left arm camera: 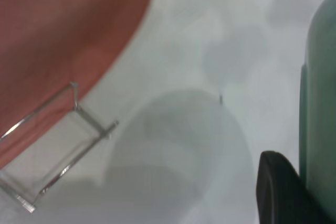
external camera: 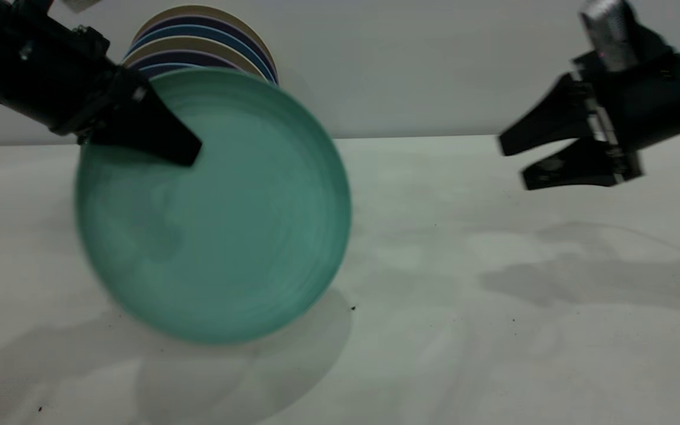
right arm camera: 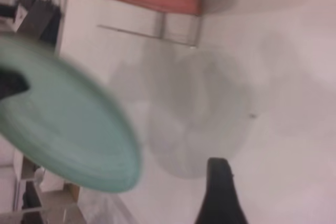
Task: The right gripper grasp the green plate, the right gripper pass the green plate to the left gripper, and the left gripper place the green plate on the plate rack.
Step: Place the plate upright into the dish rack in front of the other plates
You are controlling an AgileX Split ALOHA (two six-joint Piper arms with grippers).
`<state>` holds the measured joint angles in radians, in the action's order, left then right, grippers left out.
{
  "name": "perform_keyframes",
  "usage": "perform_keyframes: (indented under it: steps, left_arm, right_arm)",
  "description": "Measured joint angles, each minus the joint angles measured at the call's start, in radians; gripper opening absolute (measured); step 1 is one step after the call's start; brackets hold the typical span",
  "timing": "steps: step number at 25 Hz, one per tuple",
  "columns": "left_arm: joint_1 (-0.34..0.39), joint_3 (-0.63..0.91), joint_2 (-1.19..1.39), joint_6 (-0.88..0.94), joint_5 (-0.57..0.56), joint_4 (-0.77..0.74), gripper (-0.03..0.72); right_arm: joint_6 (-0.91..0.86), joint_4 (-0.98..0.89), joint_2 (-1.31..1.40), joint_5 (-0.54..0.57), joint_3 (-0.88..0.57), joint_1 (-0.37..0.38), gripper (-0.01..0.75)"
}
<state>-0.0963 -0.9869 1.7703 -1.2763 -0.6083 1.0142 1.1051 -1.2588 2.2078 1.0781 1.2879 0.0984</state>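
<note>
A: Your left end effector (external camera: 189, 154) pinches the green plate (external camera: 216, 206) by its upper-left rim only, at frame left above the counter (external camera: 493, 295). It could swing or slip.

B: The right end effector (external camera: 514, 159), upper right, hangs open and empty. The plate rack (left arm camera: 58, 145) already holds several plates (external camera: 210, 41); you could knock them.

Left arm reaches in from the table's upper-left corner, angled down, left gripper (external camera: 183, 154) clamped with a finger (left arm camera: 278, 190) flat against what it carries, while right arm hangs raised off the table's right edge, right gripper (external camera: 516, 160) pointing left with jaws spread, holding nothing.
</note>
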Motion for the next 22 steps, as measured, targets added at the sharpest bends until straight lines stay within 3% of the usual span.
perform_keyframes:
  steps: [5, 10, 13, 17, 22]
  left_arm:
    - [0.000, -0.141, 0.000, 0.038, -0.177, -0.367, 0.125]
    - [0.000, -0.227, -0.001, -0.088, -0.159, -0.580, 0.125]
    - [0.000, -0.256, -0.001, -0.268, -0.090, -0.583, 0.125]
    - [-0.012, -0.294, -0.001, -0.458, -0.064, -0.478, 0.125]
    - [-0.046, -0.333, -0.003, -0.502, -0.059, -0.459, 0.125]
  right_arm:
    - [-0.056, 0.118, 0.000, -0.014, 0.000, 0.063, 0.579]
    - [-0.078, 0.172, 0.000, -0.033, 0.001, 0.071, 0.579]
    - [-0.078, 0.172, 0.000, -0.047, 0.001, 0.071, 0.579]
    - [-0.079, 0.172, 0.000, -0.059, 0.001, 0.071, 0.579]
    - [-0.079, 0.172, 0.000, -0.062, 0.001, 0.071, 0.579]
